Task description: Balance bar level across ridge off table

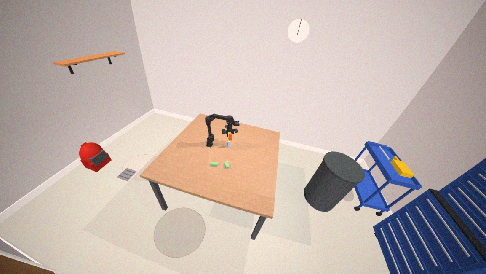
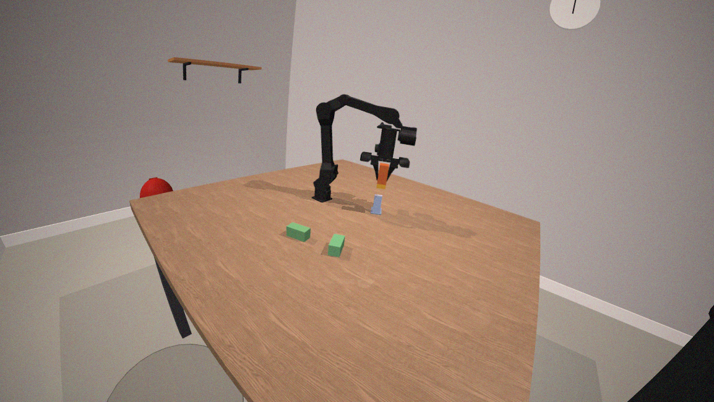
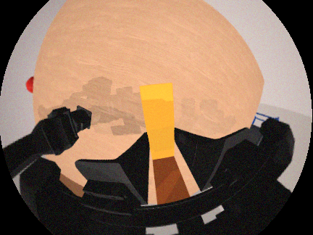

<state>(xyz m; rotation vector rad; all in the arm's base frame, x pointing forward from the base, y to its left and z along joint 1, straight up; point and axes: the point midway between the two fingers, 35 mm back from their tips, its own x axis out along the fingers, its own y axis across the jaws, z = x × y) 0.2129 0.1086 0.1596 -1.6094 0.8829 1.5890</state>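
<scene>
My gripper (image 2: 383, 172) is shut on the bar (image 2: 382, 175), an orange and yellow strip. The bar hangs from the fingers above the table, seen end-on in the exterior view. In the top view the bar (image 1: 230, 136) sits just above the ridge. The ridge (image 2: 376, 204) is a small pale blue wedge standing on the table, just below and slightly left of the bar; it also shows in the top view (image 1: 228, 144). In the wrist view the bar (image 3: 161, 140) runs forward between the fingers. The ridge is hidden in the wrist view.
Two green blocks (image 2: 298, 231) (image 2: 336, 245) lie on the table nearer the front, apart from the ridge. The arm's base (image 2: 322, 192) stands left of the ridge. A grey bin (image 1: 333, 181) and a blue cart (image 1: 385, 176) stand on the floor to the right.
</scene>
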